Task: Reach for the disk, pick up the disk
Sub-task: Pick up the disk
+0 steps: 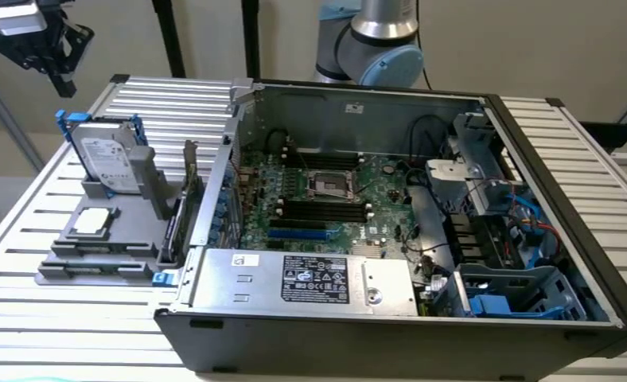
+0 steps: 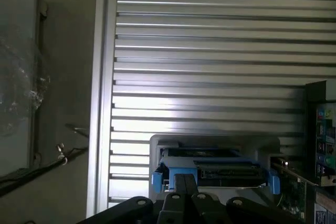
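Gripper (image 1: 61, 86), closed, hangs above the upright disk (image 1: 106, 159), well apart.

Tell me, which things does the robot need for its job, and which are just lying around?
For the job:
the disk, standing upright in the grey holder
the gripper, shut, hanging above, not touching

Just lying about:
the open computer case
the small silver chip
the slatted table
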`<control>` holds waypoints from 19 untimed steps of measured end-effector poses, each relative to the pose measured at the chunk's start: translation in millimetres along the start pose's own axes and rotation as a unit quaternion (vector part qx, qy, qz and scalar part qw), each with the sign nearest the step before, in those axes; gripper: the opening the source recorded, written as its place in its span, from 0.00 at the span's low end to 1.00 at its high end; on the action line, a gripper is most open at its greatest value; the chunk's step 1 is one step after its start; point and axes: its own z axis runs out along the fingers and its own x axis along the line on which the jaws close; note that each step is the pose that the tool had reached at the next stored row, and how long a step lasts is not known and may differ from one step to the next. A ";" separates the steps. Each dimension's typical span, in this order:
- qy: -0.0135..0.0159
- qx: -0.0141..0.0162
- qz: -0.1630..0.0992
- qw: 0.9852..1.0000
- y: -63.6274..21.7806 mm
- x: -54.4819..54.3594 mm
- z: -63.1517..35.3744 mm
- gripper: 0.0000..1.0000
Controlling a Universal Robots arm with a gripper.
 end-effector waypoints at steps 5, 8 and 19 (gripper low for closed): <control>0.001 0.000 -0.029 1.000 0.1 0.1 0.0 0.11; 0.002 0.000 -0.056 0.998 0.1 0.1 0.0 0.11; 0.006 0.000 -0.156 0.988 0.1 0.1 0.0 0.11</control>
